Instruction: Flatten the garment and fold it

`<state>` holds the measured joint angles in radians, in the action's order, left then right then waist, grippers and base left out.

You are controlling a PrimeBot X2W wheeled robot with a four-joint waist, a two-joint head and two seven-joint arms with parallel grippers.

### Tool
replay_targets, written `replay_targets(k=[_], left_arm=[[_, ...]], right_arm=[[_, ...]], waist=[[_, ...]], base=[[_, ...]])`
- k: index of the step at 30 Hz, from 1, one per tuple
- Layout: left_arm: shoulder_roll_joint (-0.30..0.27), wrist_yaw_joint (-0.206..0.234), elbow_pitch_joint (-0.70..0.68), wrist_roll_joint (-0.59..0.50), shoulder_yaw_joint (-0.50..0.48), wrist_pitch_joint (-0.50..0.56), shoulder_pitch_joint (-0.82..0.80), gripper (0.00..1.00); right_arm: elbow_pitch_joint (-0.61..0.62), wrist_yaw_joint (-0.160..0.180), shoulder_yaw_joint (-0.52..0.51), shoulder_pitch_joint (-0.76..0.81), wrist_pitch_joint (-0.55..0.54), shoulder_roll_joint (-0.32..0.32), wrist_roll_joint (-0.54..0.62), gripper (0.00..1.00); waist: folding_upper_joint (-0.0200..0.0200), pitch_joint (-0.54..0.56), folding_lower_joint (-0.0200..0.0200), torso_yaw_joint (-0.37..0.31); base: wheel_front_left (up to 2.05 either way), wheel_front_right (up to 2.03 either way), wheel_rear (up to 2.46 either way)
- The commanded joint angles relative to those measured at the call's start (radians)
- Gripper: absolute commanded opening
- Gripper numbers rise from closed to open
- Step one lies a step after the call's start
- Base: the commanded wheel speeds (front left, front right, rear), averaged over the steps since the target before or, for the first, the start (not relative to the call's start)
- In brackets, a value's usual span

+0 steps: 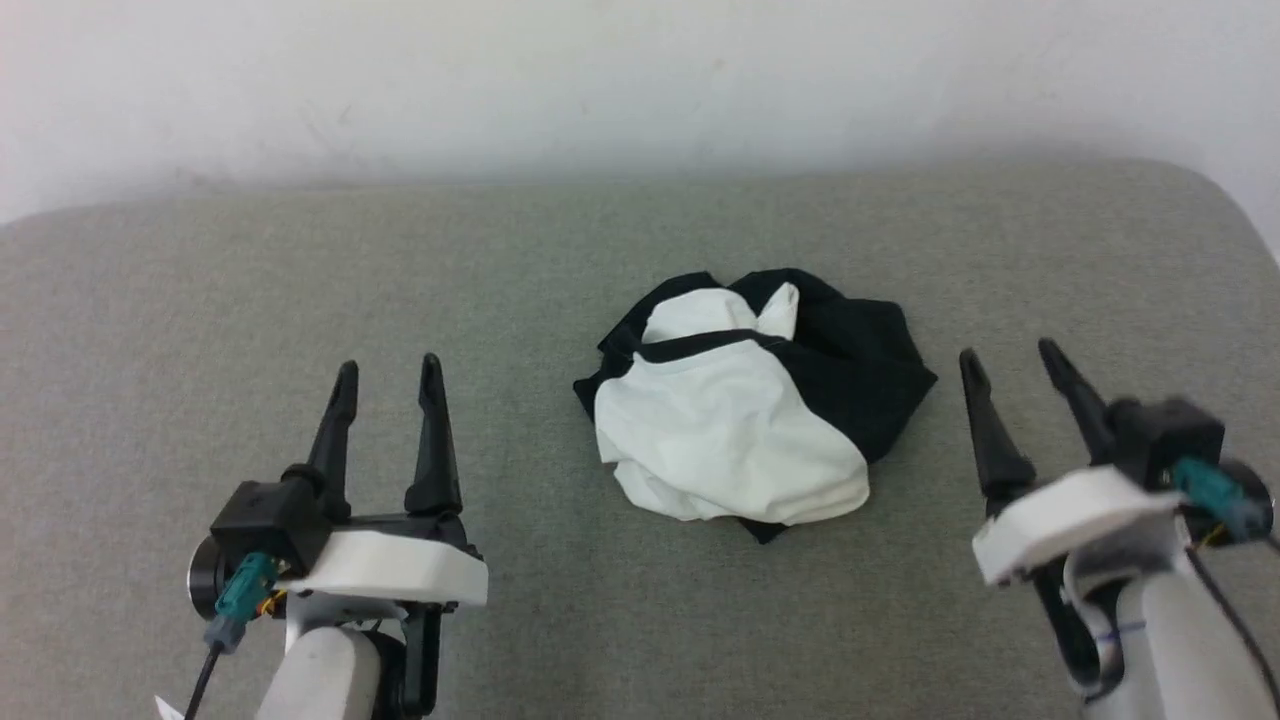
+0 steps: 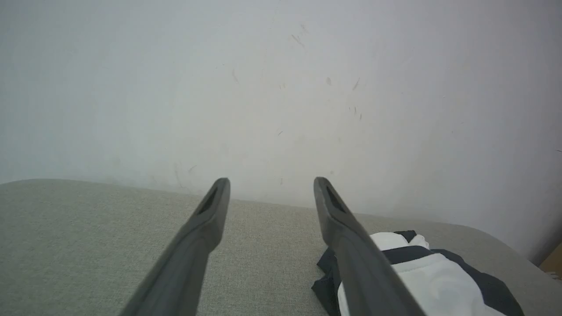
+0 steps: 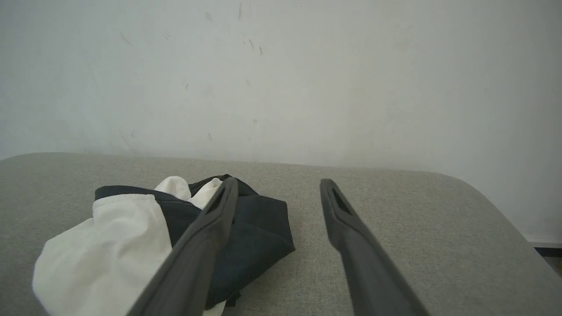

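Observation:
The garment (image 1: 745,405) lies crumpled in a heap in the middle of the grey fabric surface, white cloth in front and black cloth behind and to the right. It also appears at the lower right of the left wrist view as the garment (image 2: 434,281) and at the lower left of the right wrist view as the garment (image 3: 131,245). My left gripper (image 1: 388,375) stands open to the left of the heap, apart from it, holding nothing. On the other side my right gripper (image 1: 1010,358) is open too, just clear of the black cloth.
The grey fabric surface (image 1: 200,300) reaches back to a white wall (image 1: 640,80). Its far right corner (image 1: 1210,200) is rounded, and the surface drops off there. Bare fabric lies on both sides of the heap and in front of it.

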<state>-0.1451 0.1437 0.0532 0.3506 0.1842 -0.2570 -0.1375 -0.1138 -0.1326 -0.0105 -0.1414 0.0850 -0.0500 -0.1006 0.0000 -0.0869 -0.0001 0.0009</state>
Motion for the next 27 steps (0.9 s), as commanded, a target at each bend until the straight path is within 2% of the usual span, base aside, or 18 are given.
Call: replay_targets(k=[1,7,12,19,21,22,24,27], left_arm=[[0.016,-0.01,-0.017,-0.018,-0.012,-0.004,0.019,1.0],[0.07,-0.058,-0.064,-0.072,-0.067,-0.005,0.018,1.0],[0.089,-0.093,-0.062,-0.09,-0.089,-0.005,-0.001,1.0],[0.094,-0.101,-0.051,-0.076,-0.086,-0.005,-0.016,1.0],[0.094,-0.098,-0.045,-0.071,-0.083,-0.005,-0.013,1.0],[0.095,-0.096,-0.043,-0.07,-0.083,-0.005,-0.009,1.0],[0.095,-0.094,-0.038,-0.072,-0.085,-0.005,-0.003,1.0],[0.095,-0.098,-0.028,-0.079,-0.089,-0.005,0.008,1.0]], right_arm=[[-0.012,0.002,-0.011,-0.047,-0.023,0.0,0.012,1.0],[-0.182,0.002,-0.057,-0.245,-0.236,-0.003,0.061,1.0],[-0.357,0.002,-0.1,-0.38,-0.442,-0.018,0.059,1.0],[-0.508,0.002,-0.147,-0.441,-0.72,-0.016,0.069,1.0],[-0.519,0.002,-0.14,-0.431,-0.789,-0.015,0.047,0.25],[-0.509,0.002,-0.137,-0.425,-0.802,-0.013,0.031,0.0],[-0.465,0.002,-0.124,-0.408,-0.78,-0.011,-0.005,0.0],[-0.353,0.002,-0.122,-0.368,-0.65,-0.009,-0.047,0.0]], waist=[[0.0,-0.04,0.0001,0.041],[0.0,-0.108,0.0001,0.108],[0.0,-0.156,0.0001,0.15],[0.0,-0.176,0.0001,0.177],[0.0,-0.168,0.0001,0.174],[0.0,-0.162,0.0001,0.171],[0.0,-0.149,0.0001,0.163],[0.0,-0.117,0.0001,0.146]], base=[[0.0,0.0,0.0],[0.0,0.0,0.0],[0.0,0.0,0.0],[0.0,0.0,0.0],[0.0,0.0,0.0],[0.0,0.0,0.0],[0.0,0.0,0.0],[0.0,0.0,0.0]])
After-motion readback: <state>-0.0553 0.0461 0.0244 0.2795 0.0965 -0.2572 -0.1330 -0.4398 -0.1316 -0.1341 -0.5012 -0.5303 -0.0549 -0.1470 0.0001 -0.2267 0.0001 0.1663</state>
